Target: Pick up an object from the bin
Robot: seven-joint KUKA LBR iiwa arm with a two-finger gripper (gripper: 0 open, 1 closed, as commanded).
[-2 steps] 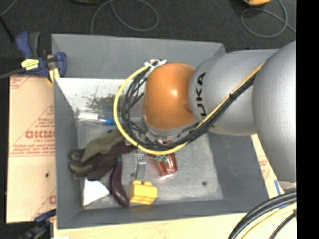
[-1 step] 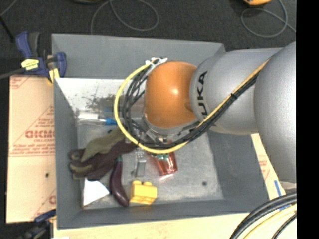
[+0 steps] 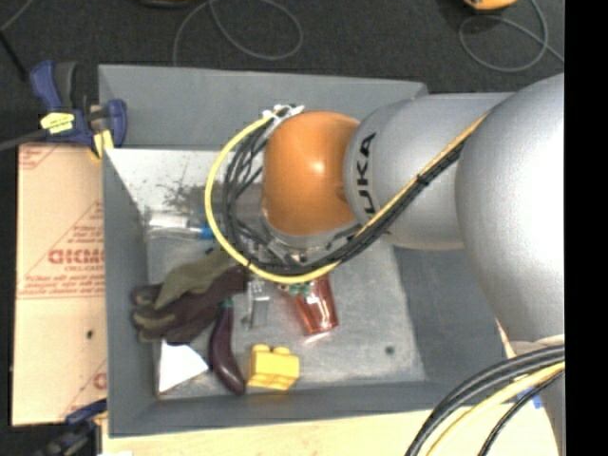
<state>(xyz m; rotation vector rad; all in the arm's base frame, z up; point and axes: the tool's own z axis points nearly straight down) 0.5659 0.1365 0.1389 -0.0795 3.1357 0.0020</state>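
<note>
My gripper reaches down from under the orange wrist cover into the middle of the bin. It hangs between a dark purple eggplant-shaped toy on its left and a red translucent piece on its right. An olive and maroon glove lies just left of it, with the cuff end close to the gripper. A yellow block sits in front of it near the bin's front wall. Whether the gripper touches any of these is hidden.
A white triangular piece lies at the front left corner. A clear plastic item rests by the back left wall. The arm and its orange cover hide the bin's middle and right rear.
</note>
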